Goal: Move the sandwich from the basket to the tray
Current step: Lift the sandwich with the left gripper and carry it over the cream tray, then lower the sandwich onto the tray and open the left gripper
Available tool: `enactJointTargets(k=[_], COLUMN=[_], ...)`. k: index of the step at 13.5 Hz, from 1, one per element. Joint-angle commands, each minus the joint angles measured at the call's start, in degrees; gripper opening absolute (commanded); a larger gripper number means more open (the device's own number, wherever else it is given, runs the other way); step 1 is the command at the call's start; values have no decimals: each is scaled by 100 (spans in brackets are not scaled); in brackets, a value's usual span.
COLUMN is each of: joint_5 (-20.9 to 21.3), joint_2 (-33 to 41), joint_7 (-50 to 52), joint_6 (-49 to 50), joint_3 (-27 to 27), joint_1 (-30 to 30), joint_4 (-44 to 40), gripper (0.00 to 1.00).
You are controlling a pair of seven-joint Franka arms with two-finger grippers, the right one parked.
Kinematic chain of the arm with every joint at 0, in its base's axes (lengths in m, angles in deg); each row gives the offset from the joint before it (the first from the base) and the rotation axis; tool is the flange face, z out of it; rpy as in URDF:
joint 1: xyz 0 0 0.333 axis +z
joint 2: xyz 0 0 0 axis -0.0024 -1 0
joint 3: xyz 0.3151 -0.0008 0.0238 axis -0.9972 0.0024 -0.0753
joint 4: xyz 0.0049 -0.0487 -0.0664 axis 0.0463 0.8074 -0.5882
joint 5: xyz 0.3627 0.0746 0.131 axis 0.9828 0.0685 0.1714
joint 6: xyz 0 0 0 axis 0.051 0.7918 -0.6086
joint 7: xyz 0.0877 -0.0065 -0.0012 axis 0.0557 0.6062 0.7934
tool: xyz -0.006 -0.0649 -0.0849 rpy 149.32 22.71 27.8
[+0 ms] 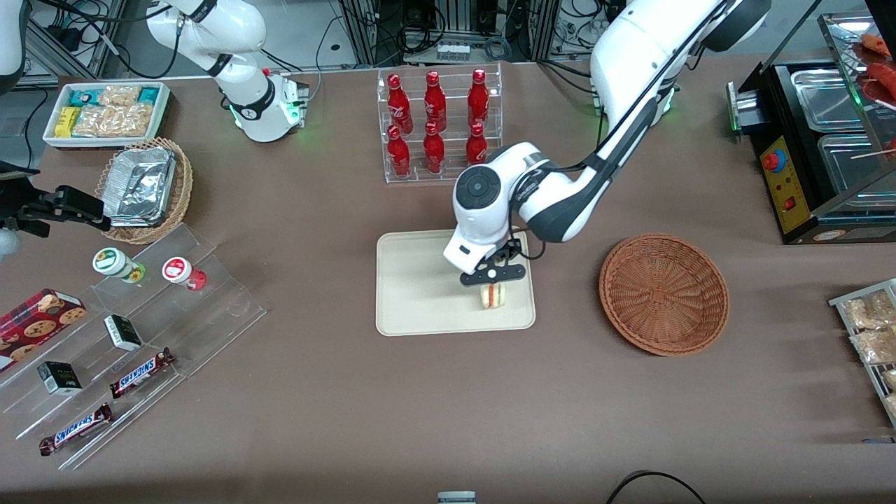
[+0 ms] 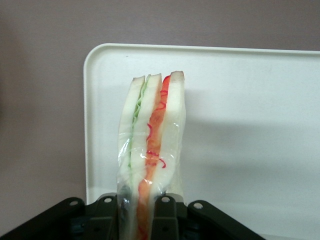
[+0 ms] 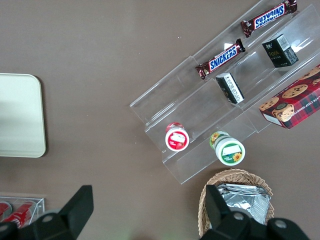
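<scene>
pale sandwich (image 2: pixel 152 145) between gripper (image 1: pixel 492 281) jaws

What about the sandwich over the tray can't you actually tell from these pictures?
- Whether the sandwich touches the tray or hangs just above it: in the front view the gripper covers its top, and no view shows it side-on.
- The sandwich's gripped end: in the left wrist view it runs past the picture's edge between the fingers.
- The tray's full outline: the arm covers part of it.
</scene>
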Motion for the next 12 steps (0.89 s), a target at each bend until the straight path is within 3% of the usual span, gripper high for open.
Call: enactJointTargets(k=[1,4,12], joint_5=[136,145,295], joint_2=[-515,-1069,-1448], joint_7=[-278,-454,-394], joint_6=[445,955,965], joint_3=[-27,-45,-132], joint_1=[-333,-614,-914], joint_4=[-810,-1627,-1937], gripper=[0,0,0])
